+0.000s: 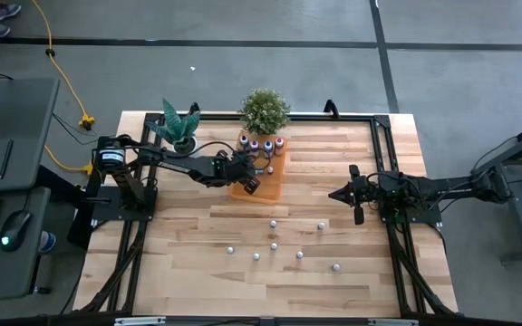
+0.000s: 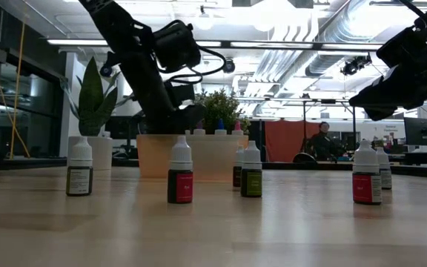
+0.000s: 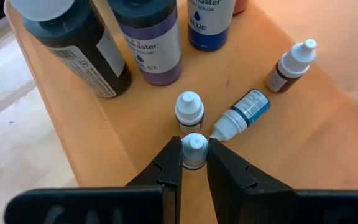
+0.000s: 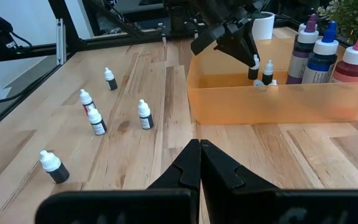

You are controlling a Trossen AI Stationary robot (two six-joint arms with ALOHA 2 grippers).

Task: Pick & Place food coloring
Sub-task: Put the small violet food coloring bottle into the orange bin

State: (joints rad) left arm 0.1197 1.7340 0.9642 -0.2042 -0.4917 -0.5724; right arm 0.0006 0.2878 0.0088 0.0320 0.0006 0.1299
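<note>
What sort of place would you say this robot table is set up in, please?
Probably an open-plan lab or workshop inside an office-like building: exposed ducts and strip lights overhead, a person seated at a monitor behind the table, and a taped concrete floor.

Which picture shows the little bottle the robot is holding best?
The left wrist view: the little bottle sits close up between the left gripper jaws, over the orange tray. The right wrist view shows it tiny and far; high and low views hide it.
</note>
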